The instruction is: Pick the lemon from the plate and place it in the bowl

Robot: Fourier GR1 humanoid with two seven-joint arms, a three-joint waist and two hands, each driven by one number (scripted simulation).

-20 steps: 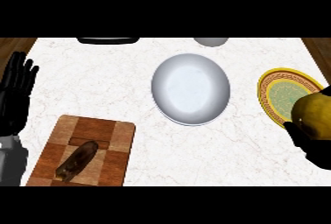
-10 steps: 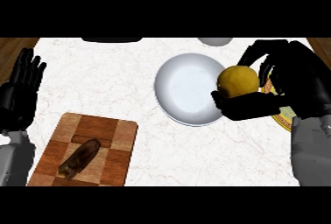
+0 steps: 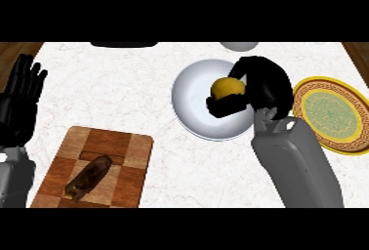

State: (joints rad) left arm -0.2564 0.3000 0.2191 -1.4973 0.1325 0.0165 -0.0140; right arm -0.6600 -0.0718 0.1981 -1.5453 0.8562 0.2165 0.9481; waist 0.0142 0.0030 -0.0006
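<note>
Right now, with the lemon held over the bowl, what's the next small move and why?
Probably lower slightly and open the right hand. Its fingers curl round the lemon, which already sits above the bowl, and the plate is to the right of it.

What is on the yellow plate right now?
The yellow plate shows only its patterned face; the lemon is off it, curled in the right robot hand over the bowl. The forearm covers the plate's left edge.
</note>
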